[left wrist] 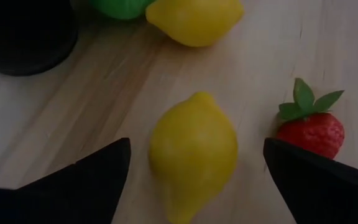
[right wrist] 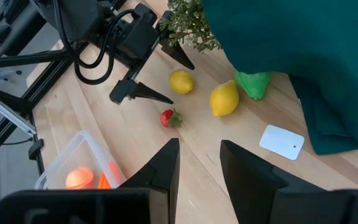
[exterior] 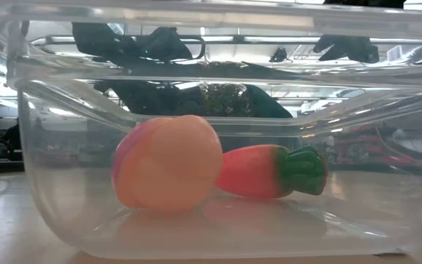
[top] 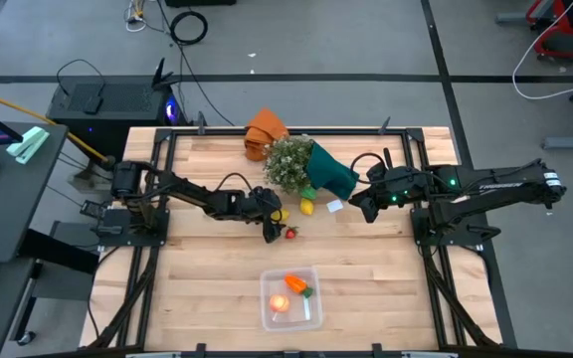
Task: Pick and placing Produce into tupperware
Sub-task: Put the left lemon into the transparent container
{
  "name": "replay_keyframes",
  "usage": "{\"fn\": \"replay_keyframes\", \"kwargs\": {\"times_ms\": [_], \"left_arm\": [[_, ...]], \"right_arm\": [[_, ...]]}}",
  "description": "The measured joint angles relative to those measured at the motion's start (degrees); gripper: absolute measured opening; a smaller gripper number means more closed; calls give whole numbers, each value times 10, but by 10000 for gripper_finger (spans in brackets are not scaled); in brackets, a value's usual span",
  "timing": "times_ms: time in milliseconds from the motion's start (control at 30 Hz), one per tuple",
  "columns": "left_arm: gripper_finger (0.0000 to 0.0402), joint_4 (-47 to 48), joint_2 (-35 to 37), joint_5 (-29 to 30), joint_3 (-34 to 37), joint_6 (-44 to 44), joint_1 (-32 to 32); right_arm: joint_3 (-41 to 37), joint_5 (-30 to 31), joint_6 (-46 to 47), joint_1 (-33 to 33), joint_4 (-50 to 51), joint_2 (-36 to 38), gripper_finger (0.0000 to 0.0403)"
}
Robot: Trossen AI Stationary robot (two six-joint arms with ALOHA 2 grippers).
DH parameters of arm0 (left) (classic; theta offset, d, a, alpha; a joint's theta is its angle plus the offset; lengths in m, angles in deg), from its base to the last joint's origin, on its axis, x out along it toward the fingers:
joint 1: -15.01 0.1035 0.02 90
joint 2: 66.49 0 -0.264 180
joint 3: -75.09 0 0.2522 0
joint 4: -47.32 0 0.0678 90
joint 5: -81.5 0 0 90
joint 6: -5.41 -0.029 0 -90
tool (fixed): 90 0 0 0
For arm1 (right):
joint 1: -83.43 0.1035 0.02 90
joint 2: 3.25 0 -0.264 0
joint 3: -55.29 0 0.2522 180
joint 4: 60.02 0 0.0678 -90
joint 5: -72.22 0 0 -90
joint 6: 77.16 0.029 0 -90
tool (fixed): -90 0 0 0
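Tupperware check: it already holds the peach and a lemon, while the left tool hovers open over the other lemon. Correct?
Not quite. The tupperware holds the peach and the carrot, as the low view shows. Both lemons are on the table, one between the left tool's open fingers.

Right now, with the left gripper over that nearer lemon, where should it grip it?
Grip the lemon across its fat middle, coming straight down. It lies on its side on the table, and the left gripper already straddles it with fingers open. The strawberry sits beside one finger, so probably keep centred.
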Motion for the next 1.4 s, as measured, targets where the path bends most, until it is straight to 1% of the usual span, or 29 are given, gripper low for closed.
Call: {"fn": "replay_keyframes", "kwargs": {"times_ms": [667,1000,1133,1400], "left_arm": [[368,0,0,0,0,0,0],[367,3,0,0,0,15,0],[351,3,0,0,0,15,0],[300,3,0,0,0,30,0]], "right_arm": [[0,0,0,0,0,0,85],[0,1,0,0,0,0,85],[0,1,0,0,0,0,85],[0,1,0,0,0,0,85]]}}
